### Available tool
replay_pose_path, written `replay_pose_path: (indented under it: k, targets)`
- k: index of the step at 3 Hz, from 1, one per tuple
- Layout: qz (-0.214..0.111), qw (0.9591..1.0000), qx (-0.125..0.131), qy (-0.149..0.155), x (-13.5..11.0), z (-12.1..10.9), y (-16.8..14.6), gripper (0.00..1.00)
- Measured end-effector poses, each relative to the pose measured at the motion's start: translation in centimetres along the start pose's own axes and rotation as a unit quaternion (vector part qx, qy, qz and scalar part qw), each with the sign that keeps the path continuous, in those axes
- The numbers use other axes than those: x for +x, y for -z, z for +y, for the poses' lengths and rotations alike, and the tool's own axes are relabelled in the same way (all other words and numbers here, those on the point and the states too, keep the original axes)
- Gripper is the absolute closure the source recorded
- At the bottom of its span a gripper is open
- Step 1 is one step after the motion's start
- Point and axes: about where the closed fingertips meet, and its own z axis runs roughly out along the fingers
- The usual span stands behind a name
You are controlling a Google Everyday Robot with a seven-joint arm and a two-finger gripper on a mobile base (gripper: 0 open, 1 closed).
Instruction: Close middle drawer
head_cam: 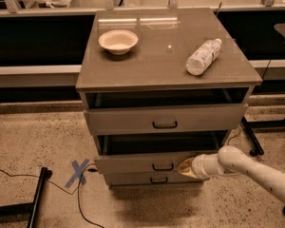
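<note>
A grey cabinet [156, 63] has its middle drawer [133, 164] pulled partly out. The gripper [186, 167] rests against the drawer's front, just right of the loop handle [162, 166]; it is shut. The closing push seems to be in hand, and the next move calls for a straight shove inward until the front sits flush.

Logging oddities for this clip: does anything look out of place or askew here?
The bottle lies on its side on the cabinet top. The top drawer and middle drawer both stand pulled out. The gripper is at the middle drawer's front, right of its handle.
</note>
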Motion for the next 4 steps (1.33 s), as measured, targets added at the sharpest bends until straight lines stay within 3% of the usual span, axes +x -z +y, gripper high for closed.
replay_pose_path:
  k: [2,3,4]
  targets:
    - [-0.02,0.9994,0.016,0.025,-0.5,-4.1,-1.5,1.0]
    - [-0.019,0.999,0.015,0.037,-0.6,-5.0,-1.5,1.0]
    - [-0.011,0.999,0.005,0.043,-0.4,-4.2,-1.1,1.0]
